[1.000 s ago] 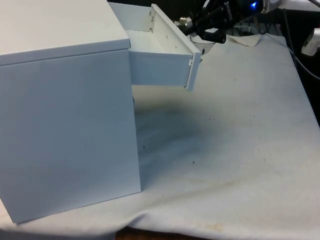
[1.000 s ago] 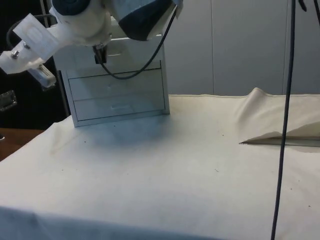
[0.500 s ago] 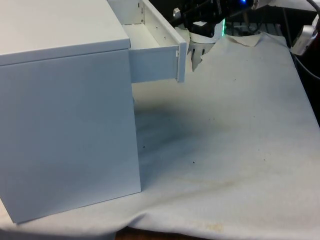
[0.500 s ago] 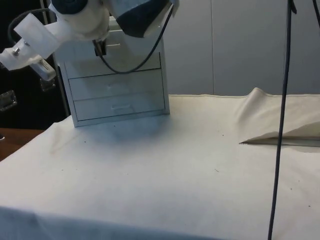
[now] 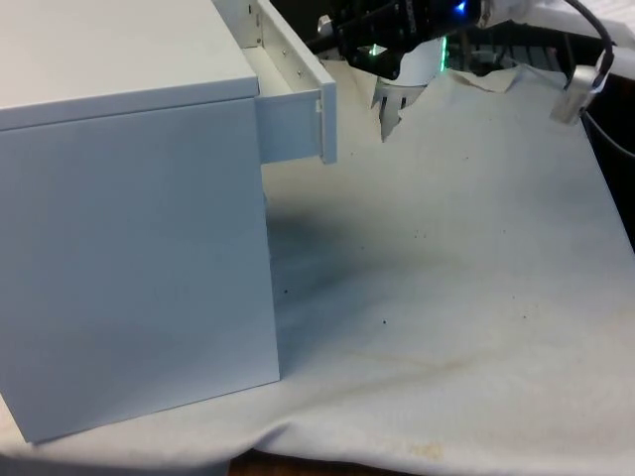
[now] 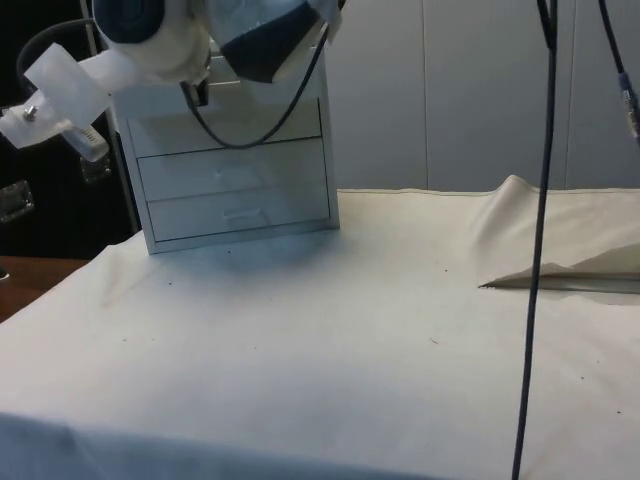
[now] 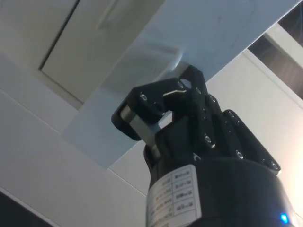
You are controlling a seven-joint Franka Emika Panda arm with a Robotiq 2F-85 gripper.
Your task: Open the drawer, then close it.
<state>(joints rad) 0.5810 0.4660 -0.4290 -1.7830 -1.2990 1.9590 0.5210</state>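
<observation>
A white chest of drawers stands at the front view's left, and its top drawer sticks out a short way towards the robot. My gripper is at the outer face of that drawer's front. In the wrist view the two black fingers are drawn close together. My gripper has its tips pressed against the drawer front, where the handle sits. In the side view the chest faces the camera and the arm covers most of the top drawer. The two lower drawers are closed.
White cloth covers the table and is rucked into a raised fold at the side view's right. A dark cable hangs down in front of that view. The table's near edge runs just below the chest.
The top drawer has slid steadily back into the chest, from far out to a short way out. My gripper has moved with its front towards the chest.
</observation>
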